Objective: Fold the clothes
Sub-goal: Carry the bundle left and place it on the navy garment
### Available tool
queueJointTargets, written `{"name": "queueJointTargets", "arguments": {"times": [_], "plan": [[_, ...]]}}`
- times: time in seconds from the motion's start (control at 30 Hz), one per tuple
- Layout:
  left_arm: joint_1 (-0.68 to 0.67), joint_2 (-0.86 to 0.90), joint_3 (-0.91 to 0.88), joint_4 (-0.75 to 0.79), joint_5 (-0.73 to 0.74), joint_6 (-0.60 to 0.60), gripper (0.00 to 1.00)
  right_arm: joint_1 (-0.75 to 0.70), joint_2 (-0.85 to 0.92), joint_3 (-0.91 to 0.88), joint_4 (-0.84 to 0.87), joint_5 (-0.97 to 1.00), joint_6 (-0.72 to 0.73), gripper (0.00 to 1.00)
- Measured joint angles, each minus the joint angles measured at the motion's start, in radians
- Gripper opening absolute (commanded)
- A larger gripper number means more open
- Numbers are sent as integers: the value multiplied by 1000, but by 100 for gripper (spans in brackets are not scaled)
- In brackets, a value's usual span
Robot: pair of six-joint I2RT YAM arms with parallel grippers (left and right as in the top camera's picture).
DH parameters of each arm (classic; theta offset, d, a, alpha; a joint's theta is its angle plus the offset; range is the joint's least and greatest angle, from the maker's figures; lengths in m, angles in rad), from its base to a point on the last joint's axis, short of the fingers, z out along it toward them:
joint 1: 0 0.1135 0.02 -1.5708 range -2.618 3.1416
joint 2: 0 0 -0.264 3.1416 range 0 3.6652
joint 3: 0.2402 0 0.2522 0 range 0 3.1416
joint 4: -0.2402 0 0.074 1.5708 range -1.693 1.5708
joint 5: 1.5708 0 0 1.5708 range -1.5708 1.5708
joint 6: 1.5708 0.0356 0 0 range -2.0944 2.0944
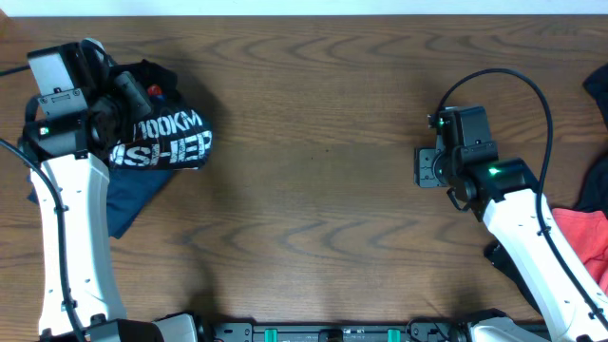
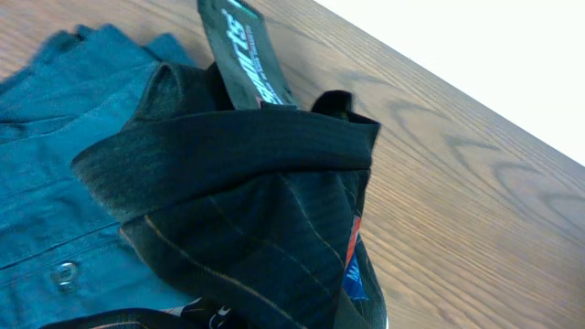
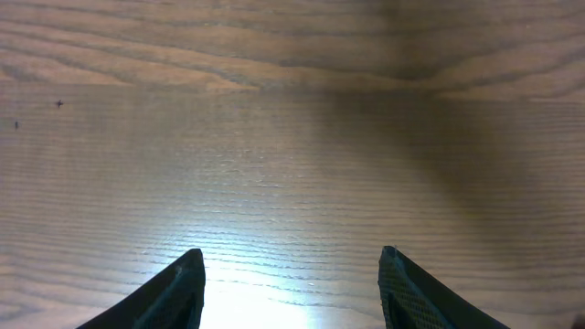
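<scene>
Overhead: black jersey is held up at 10 o'clock above a navy garment. Left gripper grips it, fingers shut. Right gripper at 3 o'clock has its fingers wide apart, holding nothing.

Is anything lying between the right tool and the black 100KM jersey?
Nothing visible. Only bare table separates the right tool from the black jersey, which hangs from the left gripper at the far left, partly under the left arm.
</scene>
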Motion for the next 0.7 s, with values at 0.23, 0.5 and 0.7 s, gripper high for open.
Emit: {"name": "queueJointTargets", "arguments": {"times": [0.23,0.5,0.7], "plan": [[27,85,-1,10,-144,-7,6,-2,0,0,0,1,0,59],[161,333,-8,203,-204,-7,6,-2,0,0,-5,1,0,60],[267,395,-21,314,-217,-10,45,-2,0,0,-16,1,0,60]]}}
